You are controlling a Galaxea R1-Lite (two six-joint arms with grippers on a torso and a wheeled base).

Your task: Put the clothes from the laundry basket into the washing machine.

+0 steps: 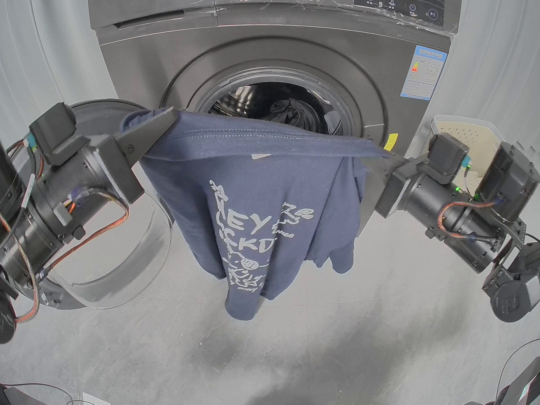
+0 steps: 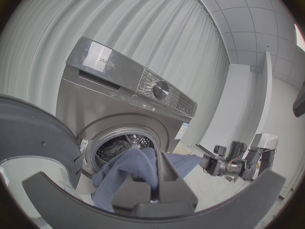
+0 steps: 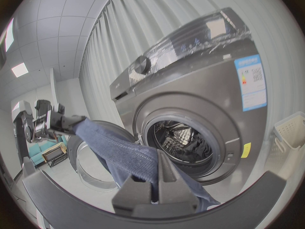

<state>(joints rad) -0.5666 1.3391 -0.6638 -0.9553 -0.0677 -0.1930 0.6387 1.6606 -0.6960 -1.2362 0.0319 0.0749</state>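
Shirt (image 1: 264, 198), navy with white print, stretched between both grippers in front of the washing machine (image 1: 270, 46), which stands at 12 o'clock in the head view. Left gripper (image 1: 164, 120), at 9 o'clock, is clamped on one end of the shirt's upper edge; right gripper (image 1: 376, 157), at 3 o'clock, is clamped on the other end. The cloth hangs freely below this taut edge. Door (image 1: 101, 265), at 8 o'clock, stands open. Dark clothes (image 1: 292, 111) lie in the drum (image 1: 242, 99). Laundry basket (image 1: 469, 136) sits beside the machine at 2 o'clock, behind the right arm.
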